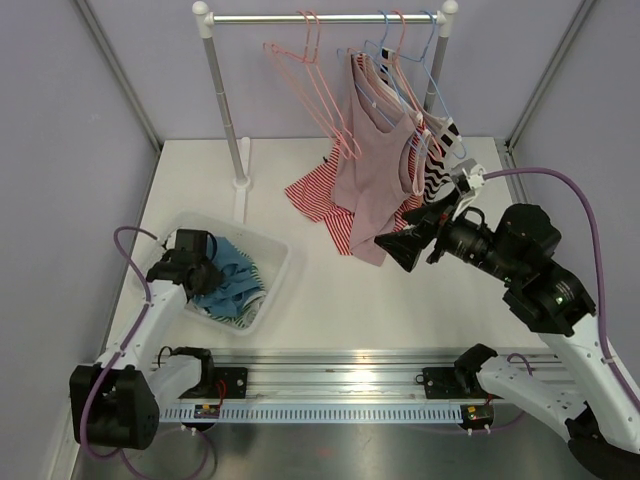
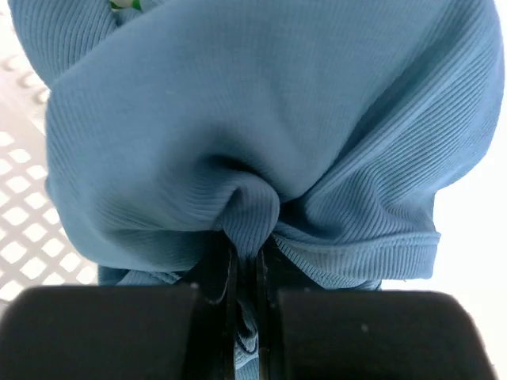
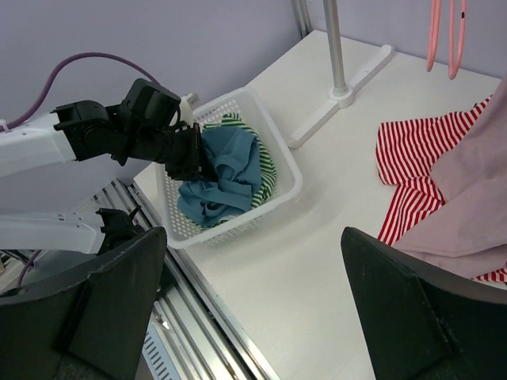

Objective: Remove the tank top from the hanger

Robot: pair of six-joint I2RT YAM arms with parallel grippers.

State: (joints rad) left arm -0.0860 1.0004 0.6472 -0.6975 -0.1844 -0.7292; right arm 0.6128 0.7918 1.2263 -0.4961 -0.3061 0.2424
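Observation:
A pale pink tank top (image 1: 370,165) hangs from a hanger (image 1: 400,45) on the rack's rail (image 1: 320,18); its hem also shows in the right wrist view (image 3: 475,206). My right gripper (image 1: 395,245) is open and empty, just below and right of the hem, and the right wrist view (image 3: 253,261) shows bare table between its jaws. My left gripper (image 1: 205,275) is inside the white basket (image 1: 275,265), shut on a fold of a blue garment (image 2: 253,119). It also shows from the right wrist (image 3: 186,154).
A red-and-white striped garment (image 1: 315,190) hangs from the rack. A black-and-white striped top (image 1: 437,160) hangs beside the tank top. Empty pink hangers (image 1: 320,90) hang on the rail. The rack post (image 1: 225,100) stands at the back left. The basket also holds a green-striped cloth (image 3: 265,154).

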